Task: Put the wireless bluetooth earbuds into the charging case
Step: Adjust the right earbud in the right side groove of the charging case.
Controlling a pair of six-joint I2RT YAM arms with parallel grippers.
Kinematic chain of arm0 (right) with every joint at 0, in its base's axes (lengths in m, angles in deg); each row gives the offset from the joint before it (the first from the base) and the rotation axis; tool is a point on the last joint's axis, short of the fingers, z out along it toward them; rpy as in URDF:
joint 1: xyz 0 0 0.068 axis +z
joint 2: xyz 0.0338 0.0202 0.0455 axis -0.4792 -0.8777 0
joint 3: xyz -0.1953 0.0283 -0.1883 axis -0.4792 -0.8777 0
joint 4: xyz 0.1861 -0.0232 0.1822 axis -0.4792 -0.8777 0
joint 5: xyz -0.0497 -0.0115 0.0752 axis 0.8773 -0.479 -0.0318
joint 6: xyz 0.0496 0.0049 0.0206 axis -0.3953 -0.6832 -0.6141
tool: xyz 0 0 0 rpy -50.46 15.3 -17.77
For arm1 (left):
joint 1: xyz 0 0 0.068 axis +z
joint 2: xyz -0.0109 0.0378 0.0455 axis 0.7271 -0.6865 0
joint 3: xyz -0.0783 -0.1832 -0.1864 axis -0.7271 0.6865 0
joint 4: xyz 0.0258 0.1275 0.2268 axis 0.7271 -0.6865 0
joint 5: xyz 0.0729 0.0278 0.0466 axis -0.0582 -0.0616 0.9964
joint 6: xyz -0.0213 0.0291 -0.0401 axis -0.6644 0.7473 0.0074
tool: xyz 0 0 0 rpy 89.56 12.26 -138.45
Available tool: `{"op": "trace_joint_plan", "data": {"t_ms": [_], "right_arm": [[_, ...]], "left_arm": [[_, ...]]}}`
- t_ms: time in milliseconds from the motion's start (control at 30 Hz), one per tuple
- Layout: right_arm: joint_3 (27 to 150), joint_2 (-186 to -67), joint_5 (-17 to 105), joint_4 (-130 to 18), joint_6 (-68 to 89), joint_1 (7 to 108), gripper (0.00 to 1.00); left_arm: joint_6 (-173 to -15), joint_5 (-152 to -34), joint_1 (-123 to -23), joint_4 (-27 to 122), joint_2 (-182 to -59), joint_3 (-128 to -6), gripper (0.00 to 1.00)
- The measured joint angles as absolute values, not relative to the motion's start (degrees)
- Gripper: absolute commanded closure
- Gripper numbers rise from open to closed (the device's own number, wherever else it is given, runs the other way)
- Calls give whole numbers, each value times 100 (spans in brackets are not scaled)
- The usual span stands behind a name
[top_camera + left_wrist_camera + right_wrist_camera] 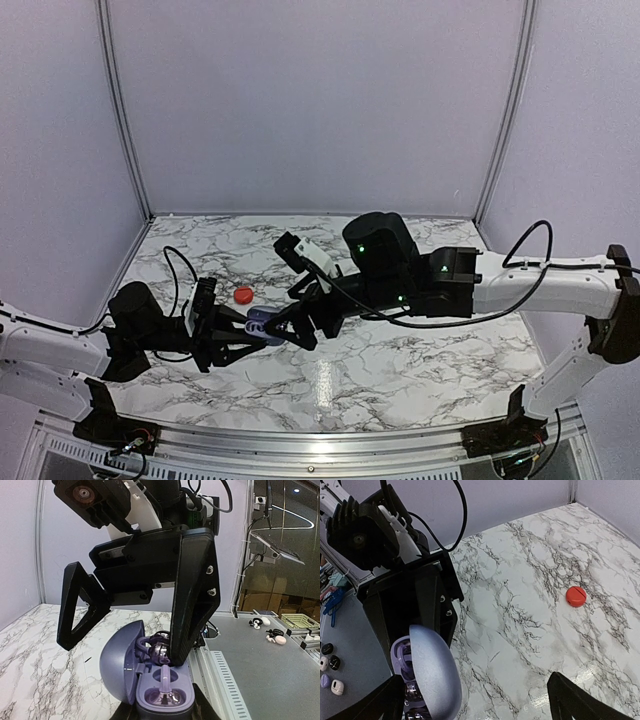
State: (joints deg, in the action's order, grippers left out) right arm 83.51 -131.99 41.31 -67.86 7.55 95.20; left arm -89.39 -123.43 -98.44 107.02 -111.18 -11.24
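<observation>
My left gripper (165, 713) is shut on the base of a purple charging case (162, 687) and holds it above the marble table, with its domed lid (116, 666) swung open. One glossy earbud (165, 698) sits in the near slot. A second silvery earbud (160, 651) lies at the far slot, tilted, with one finger (192, 600) of my right gripper touching it from above. My right gripper (477, 700) is open wide and straddles the case. From above, the case (262, 327) shows between both grippers.
A small red round piece (576, 596) with a seam lies on the table (530, 630) behind the grippers, and shows from above as a red piece (243, 295). Beyond the table edge, a grey bench holds more earbuds (275, 638) and a yellow basket (300, 621). Walls enclose three sides.
</observation>
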Motion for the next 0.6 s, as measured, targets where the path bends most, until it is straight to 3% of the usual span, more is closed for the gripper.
{"op": "trace_joint_plan", "data": {"t_ms": [600], "right_arm": [[8212, -13103, 3433, -6550, 1019, 9520, 2]], "left_arm": [[-8919, -12348, -9844, 10656, -11107, -1124, 100]]}}
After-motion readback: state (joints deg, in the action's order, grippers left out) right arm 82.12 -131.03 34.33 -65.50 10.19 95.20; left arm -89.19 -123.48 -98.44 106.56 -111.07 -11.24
